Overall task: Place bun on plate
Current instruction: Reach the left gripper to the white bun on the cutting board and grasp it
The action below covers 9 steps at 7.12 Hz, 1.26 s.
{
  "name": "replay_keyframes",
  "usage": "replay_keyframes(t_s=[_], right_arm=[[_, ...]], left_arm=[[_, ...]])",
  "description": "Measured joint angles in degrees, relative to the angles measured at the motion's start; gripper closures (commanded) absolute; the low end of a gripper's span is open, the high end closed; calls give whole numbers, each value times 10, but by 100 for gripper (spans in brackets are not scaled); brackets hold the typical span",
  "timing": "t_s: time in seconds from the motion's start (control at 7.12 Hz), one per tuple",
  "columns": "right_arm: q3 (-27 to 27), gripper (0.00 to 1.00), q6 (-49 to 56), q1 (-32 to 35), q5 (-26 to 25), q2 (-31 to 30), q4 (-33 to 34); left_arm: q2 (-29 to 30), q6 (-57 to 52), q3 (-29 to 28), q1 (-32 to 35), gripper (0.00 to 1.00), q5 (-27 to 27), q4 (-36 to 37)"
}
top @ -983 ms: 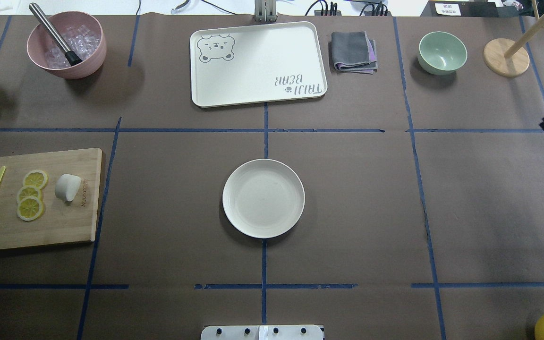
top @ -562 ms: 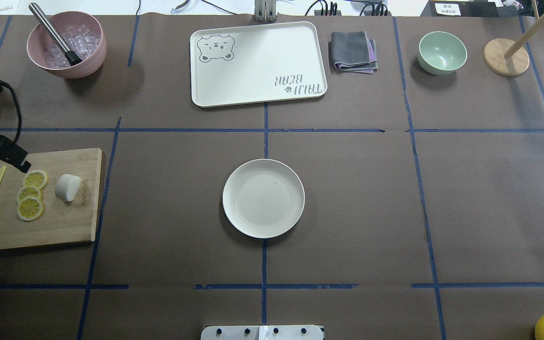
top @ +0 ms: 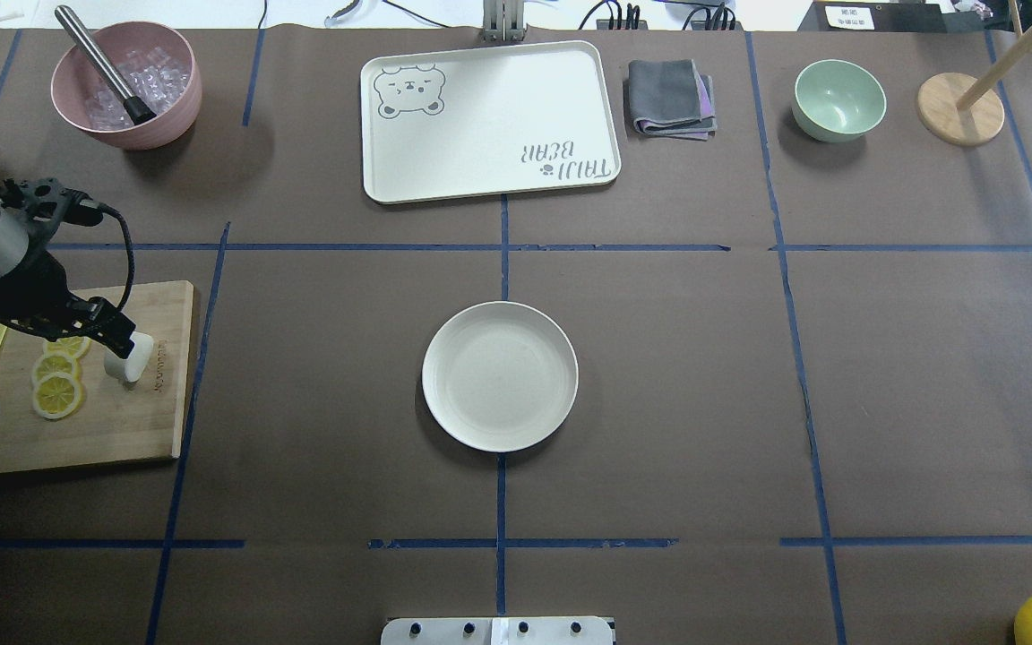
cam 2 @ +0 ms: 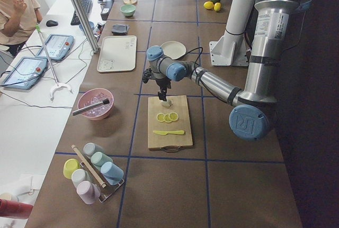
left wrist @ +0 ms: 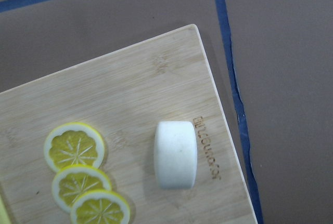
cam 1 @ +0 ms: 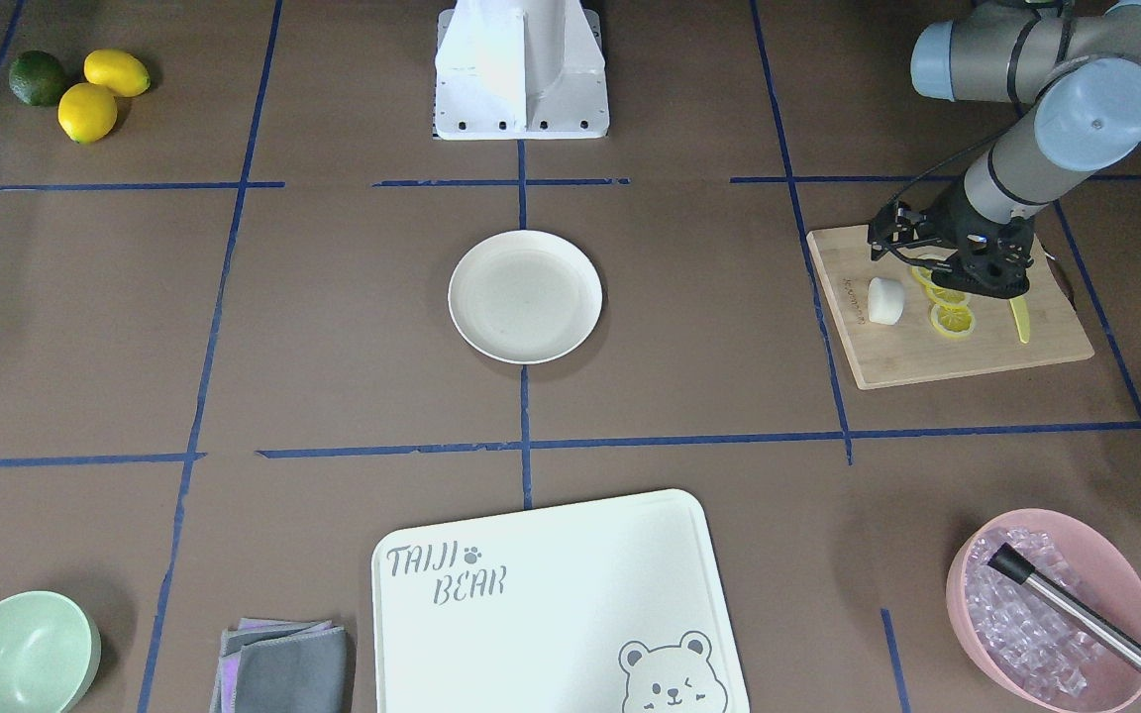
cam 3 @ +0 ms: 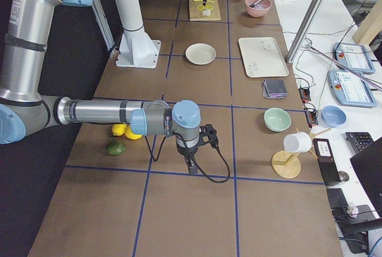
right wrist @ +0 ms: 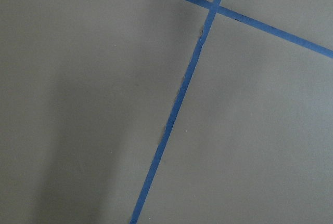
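Observation:
The bun (top: 129, 356), a small white rounded lump, lies on the right part of a bamboo cutting board (top: 122, 430) at the table's left. In the left wrist view the bun (left wrist: 176, 154) sits just below centre, and no fingers show there. My left gripper (top: 119, 340) hangs over the bun's upper left edge, above it; I cannot tell whether it is open or shut. The cream-white plate (top: 500, 376) stands bare at the table's middle, well to the right of the board. My right gripper (cam 3: 191, 167) shows only in the exterior right view, over bare table; its state cannot be judged.
Three lemon slices (top: 57, 381) and a yellow knife (cam 1: 1019, 319) share the board. At the back are a pink bowl of ice (top: 126, 85), a bear-printed tray (top: 489, 121), a folded cloth (top: 670, 97), a mint bowl (top: 838, 98) and a wooden stand (top: 959, 107).
My left arm has come in from the left edge and moved right over the board to the bun. The dark parts at the right edge have left the overhead view.

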<state>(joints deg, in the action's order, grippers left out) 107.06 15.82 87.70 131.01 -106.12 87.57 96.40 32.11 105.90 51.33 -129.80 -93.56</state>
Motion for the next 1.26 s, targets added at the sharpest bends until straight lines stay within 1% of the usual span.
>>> replay_keyframes(t_s=[0.14,0.42,0.84,1.12,1.26], right_arm=[[0,0,0,1,0,0,0],[0,0,0,2,0,0,0],[-1,0,-1,2,0,-1,0],[-3,0,-1,2,0,-1,0],[-4,0,-1,2,0,-1,0]], left_arm=[[10,23,-32,-11,0,13,-41],[29,45,-71,-22,1,44,-75],[30,49,-85,-25,2,50,-80],[27,50,-91,-28,11,47,-78],[27,51,-95,-31,11,46,-76]])
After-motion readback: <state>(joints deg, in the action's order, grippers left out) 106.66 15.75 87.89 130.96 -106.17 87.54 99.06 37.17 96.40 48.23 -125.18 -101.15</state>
